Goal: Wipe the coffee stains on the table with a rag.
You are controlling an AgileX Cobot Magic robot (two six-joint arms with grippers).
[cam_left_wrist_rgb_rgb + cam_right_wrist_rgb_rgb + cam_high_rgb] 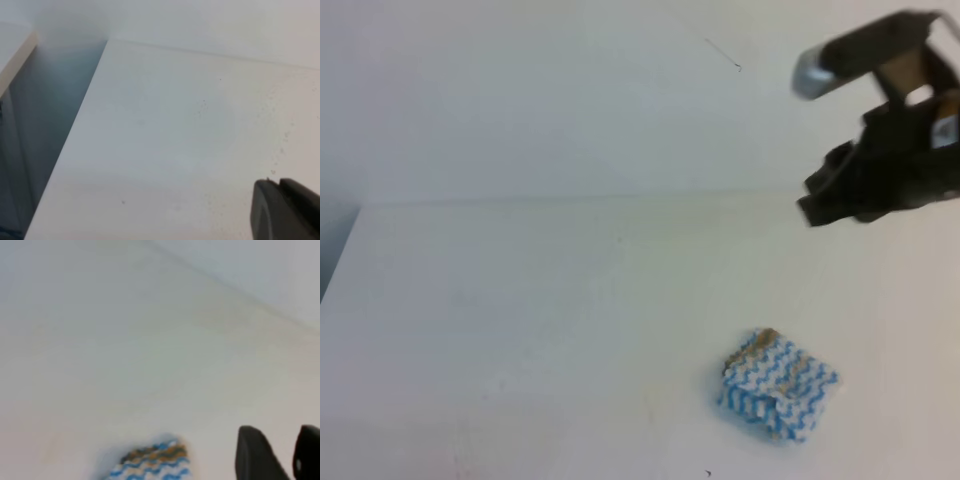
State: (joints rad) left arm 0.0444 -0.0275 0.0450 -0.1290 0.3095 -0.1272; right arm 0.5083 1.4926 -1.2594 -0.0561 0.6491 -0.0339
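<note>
1. Lying alone on the white worktop (520, 300), the rag (778, 385) sits toward the right front, folded into a small bundle with blue and white zigzag stripes and brownish smudges along its upper edge.
2. No orange-brown coffee blotch shows on the bare surface in any view; judging from that, the wiping looks largely done, though the pictures are blurred.
3. High above and well apart from the rag, the right pincer (825, 195) hangs in the air with nothing between its dark fingers, so it is released.
4. Only a dark corner of the left pincer (285, 210) shows, and I cannot tell whether it is released or clenched.
5. As a judgement, the rag is light, soft and limp; it will crumple rather than slide, so pinching the raised top fold from above suits it best.
6. The high view shows rag and right arm together. The right wrist view catches just the rag's smudged top edge. The left wrist view shows tiny dark specks and the worktop's left edge.
</note>
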